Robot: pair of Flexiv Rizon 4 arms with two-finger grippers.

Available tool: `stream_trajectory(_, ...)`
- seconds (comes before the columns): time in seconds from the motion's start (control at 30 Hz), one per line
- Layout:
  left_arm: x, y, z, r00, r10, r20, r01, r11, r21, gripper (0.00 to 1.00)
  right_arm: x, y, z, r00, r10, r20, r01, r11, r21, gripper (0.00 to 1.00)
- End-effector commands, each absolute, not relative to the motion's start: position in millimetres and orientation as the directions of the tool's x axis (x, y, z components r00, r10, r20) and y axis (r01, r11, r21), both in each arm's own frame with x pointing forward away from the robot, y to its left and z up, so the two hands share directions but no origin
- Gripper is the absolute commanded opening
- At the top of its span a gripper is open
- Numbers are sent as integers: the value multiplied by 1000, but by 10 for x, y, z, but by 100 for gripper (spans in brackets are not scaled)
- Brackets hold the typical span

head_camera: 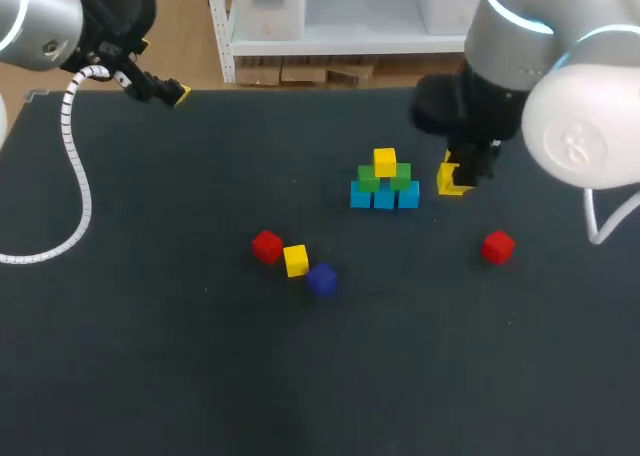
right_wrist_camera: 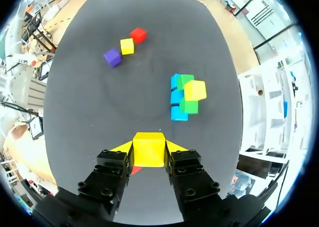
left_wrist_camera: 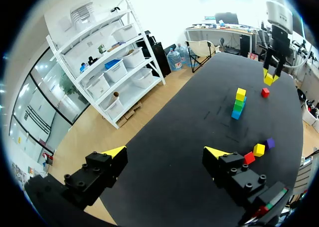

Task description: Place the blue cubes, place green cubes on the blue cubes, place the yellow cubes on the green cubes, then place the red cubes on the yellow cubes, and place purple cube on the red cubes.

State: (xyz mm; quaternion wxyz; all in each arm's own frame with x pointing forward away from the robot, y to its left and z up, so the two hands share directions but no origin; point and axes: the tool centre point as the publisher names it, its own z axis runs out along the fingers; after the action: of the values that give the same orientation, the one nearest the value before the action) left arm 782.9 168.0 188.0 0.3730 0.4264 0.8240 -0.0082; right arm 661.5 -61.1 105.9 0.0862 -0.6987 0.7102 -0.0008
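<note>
Though pinched, yellow cube (right_wrist_camera: 149, 149) plain, square-edged.

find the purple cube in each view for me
Head view: purple cube near the picture's middle, beside the loose yellow cube, down-left of the stack.
Left wrist view: purple cube ahead of the left gripper, nearer it than the stack.
Right wrist view: purple cube far ahead of the right gripper and its held yellow cube.
Shared landmark: the row of red cube, loose yellow cube, purple cube.

Three-tier cube pyramid (head_camera: 384, 184), yellow cube (right_wrist_camera: 149, 149) held beside it
</note>
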Motion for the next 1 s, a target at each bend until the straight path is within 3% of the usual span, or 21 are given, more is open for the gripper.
stream_trajectory(0.03, 7833, 1694, 1877, -353, 697, -624, 712, 633, 303, 100, 6750, -484, 1018, 0, -994, -109, -994, 12, -112, 0)
stream_trajectory(1.0, 7833, 1694, 1877, -353, 697, -624, 712, 633, 303, 100, 7275, -259, 749, 26, -998, -61, -992, -18, -123, 0)
